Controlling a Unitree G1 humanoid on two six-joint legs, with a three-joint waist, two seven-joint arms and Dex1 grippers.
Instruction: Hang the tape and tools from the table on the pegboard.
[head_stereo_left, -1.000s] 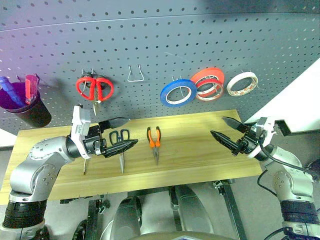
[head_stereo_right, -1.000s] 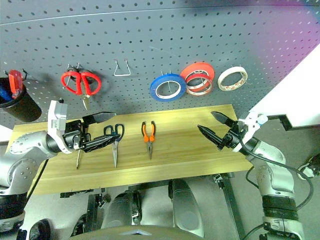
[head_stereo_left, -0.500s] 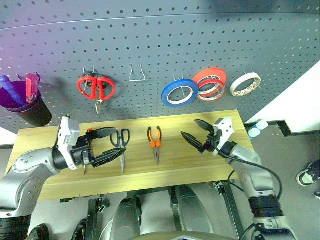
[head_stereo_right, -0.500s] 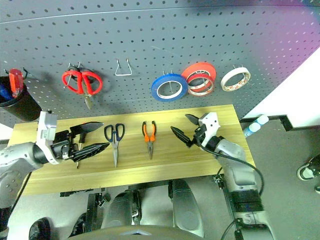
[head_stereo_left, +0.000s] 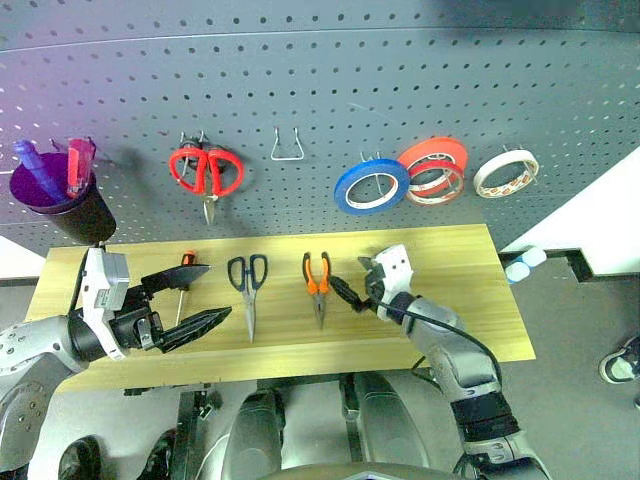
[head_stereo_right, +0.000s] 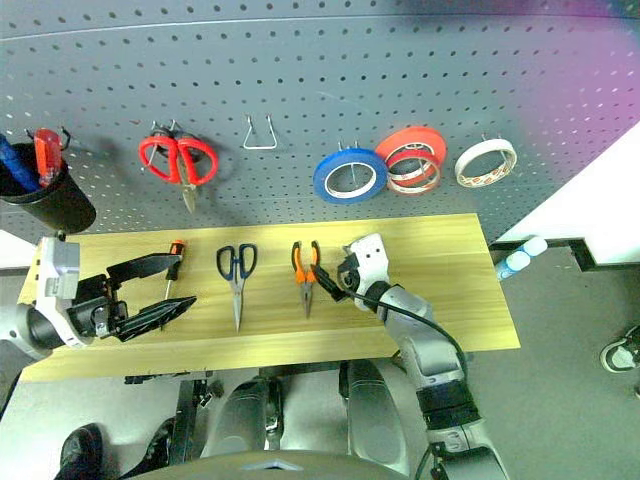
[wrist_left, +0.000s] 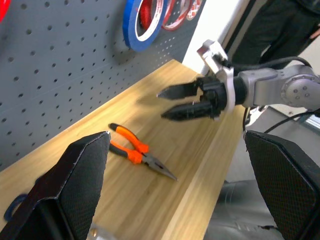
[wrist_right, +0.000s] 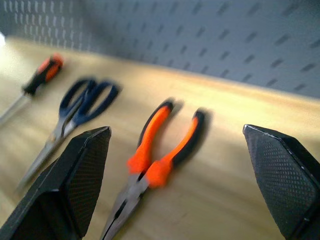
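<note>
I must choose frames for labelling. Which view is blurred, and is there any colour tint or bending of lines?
Right wrist view: pliers and scissors are smeared. Left wrist view: pliers sharp. Head views: purple tint in the upper corners, and the pegboard hole rows curve.

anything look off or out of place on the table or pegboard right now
Nothing stands out. The pliers, scissors and screwdriver lie flat and apart in a row on the table. The whitish tape hangs neatly on the pegboard. Nothing looks spilled or damaged.
</note>
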